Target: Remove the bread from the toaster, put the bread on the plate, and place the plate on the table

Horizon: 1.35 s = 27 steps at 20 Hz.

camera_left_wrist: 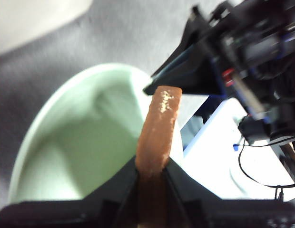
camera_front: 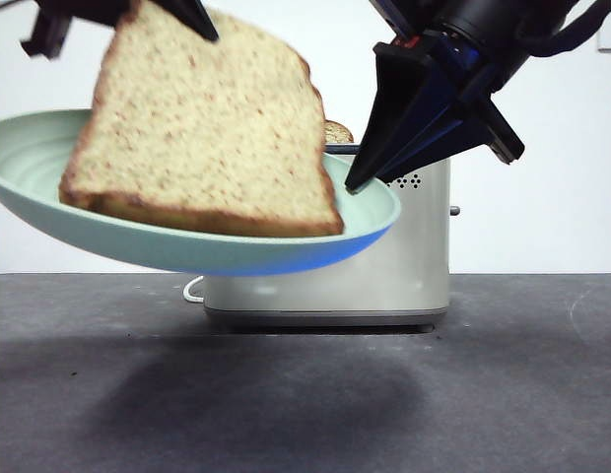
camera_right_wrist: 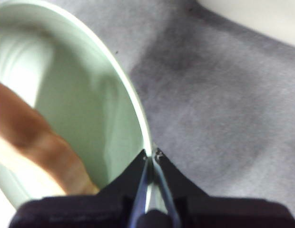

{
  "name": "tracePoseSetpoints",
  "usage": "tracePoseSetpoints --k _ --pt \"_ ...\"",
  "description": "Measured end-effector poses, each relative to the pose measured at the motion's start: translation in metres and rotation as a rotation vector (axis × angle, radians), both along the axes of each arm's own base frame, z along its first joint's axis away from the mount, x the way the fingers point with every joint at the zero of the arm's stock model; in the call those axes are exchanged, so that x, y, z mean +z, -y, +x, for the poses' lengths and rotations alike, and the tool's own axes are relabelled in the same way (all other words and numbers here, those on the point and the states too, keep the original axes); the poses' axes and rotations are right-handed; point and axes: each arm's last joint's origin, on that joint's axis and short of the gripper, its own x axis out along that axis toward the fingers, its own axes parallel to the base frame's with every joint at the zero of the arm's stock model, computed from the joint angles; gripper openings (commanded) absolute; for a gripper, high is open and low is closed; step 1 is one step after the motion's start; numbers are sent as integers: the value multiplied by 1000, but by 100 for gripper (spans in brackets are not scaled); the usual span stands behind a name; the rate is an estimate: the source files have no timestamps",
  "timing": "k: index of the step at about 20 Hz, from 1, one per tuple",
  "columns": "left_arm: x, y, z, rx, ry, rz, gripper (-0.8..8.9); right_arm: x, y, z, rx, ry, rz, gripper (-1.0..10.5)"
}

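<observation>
The bread (camera_front: 202,128), a large tan speckled slice with brown crust, hangs tilted with its lower edge down inside the mint-green plate (camera_front: 34,172). My left gripper (camera_front: 138,12) is shut on the slice's top edge; in the left wrist view the crust (camera_left_wrist: 159,128) runs between its jaws. My right gripper (camera_front: 360,177) is shut on the plate's rim (camera_right_wrist: 138,114) and holds the plate tilted in the air above the table (camera_front: 305,394). Behind stands the cream toaster (camera_front: 384,266).
A smaller, darker slice (camera_front: 337,131) pokes up from the toaster's slot. A white cord (camera_front: 192,289) lies beside the toaster's base. The plate's shadow falls on the dark grey tabletop below it.
</observation>
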Motion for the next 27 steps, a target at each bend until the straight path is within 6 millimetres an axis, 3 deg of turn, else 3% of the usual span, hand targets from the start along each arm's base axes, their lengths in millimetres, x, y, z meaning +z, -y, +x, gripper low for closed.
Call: tracePoseSetpoints --k 2,3,5,6,15,21,25,27 --pt "-10 6 7 8 -25 39 13 0 0 0 -3 1 -4 -12" --pt "-14 8 10 25 -21 75 103 0 0 0 -3 0 -6 -12" --pt "-20 11 13 59 -5 147 409 0 0 0 -3 -3 -8 -12" --pt "-22 12 14 69 2 171 473 0 0 0 -2 -3 -7 -12" --pt "-19 15 8 53 -11 205 472 -1 1 -2 -2 -28 -13 -12" --pt "26 15 8 63 61 160 471 -3 0 -5 18 -63 -12 -12" --pt "67 8 1 94 113 178 469 -3 1 -6 18 -66 -15 -12" --pt "91 0 -8 117 155 218 403 -3 1 -5 17 -66 -16 -12"
